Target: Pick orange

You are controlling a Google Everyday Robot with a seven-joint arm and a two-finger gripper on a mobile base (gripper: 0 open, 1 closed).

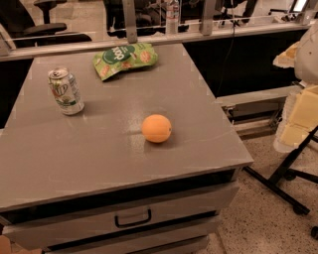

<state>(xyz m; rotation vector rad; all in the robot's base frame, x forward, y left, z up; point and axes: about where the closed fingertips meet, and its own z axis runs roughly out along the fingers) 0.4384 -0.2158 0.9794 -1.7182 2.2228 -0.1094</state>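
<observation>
Right of the desk's (59,158) middle, somewhat toward the front-right corner: the orange (156,128). Round, smooth, plain skin. It sits on the grey top by itself, touching nothing, with a soft shadow under it.

Near the left edge: a soda can (65,91), white and green, upright, tab end up. Well apart from the orange.

Along the back edge, about midway: a green snack bag (125,59) with orange spots, lying flat and a little crumpled. Well apart from both can and fruit.

Front face of the desk: a drawer with a dark handle (133,218), a second drawer line below it.

Off the right edge of the desk, at the border of the view: the gripper (300,116), a pale, cream-coloured blocky shape below a white bulk of arm. It is over the floor, not over the desk top, and well apart from the orange. It is fully open and has hold of nothing.

Floor at right: speckled, with a black stand on castors (278,178).

Beyond the back edge: a rail, a clear bottle (172,15), an office chair (44,25).
</observation>
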